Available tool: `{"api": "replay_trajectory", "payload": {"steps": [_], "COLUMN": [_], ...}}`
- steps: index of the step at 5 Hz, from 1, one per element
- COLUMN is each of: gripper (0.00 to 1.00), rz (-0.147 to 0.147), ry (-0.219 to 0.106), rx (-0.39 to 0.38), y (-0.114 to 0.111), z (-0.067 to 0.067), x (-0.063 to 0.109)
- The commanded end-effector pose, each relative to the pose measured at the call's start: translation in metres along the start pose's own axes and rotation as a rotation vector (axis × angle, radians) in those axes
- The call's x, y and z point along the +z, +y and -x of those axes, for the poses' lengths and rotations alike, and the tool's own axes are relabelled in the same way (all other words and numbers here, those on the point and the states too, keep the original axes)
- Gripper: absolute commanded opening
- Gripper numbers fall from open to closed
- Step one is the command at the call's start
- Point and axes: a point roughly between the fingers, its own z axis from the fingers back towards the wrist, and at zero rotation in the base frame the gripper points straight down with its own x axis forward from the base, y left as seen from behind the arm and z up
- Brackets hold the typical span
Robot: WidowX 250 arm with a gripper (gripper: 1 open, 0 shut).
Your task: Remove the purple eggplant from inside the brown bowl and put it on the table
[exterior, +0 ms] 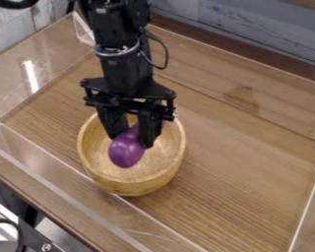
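The purple eggplant [123,152] hangs between the black fingers [147,134] of my gripper [127,146], which points straight down and is shut on it. It is held just above the inside of the brown bowl [167,165], a round light-wood bowl on the table [246,187]. The eggplant's upper end is hidden behind the fingers. The black arm rises from the gripper toward the top of the view.
Clear acrylic walls [68,202] run along the table's edges, close to the bowl's near-left side. Bare wood-grain surface lies to the right of the bowl and behind it.
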Motion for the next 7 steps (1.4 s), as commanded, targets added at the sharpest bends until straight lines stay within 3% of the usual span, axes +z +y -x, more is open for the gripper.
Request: {"api": "replay_trajectory", "payload": {"steps": [1,4,7], "gripper": [0.00,0.00,0.00], "rz": [0.008,0.023,0.035], "ry": [-0.068,-0.085,-0.099], "rx": [-0.013,-0.020,-0.034], "y": [-0.006,-0.020,-0.041], "z": [-0.008,-0.008,-0.011], "x": [0.018,0.030,0.032]}}
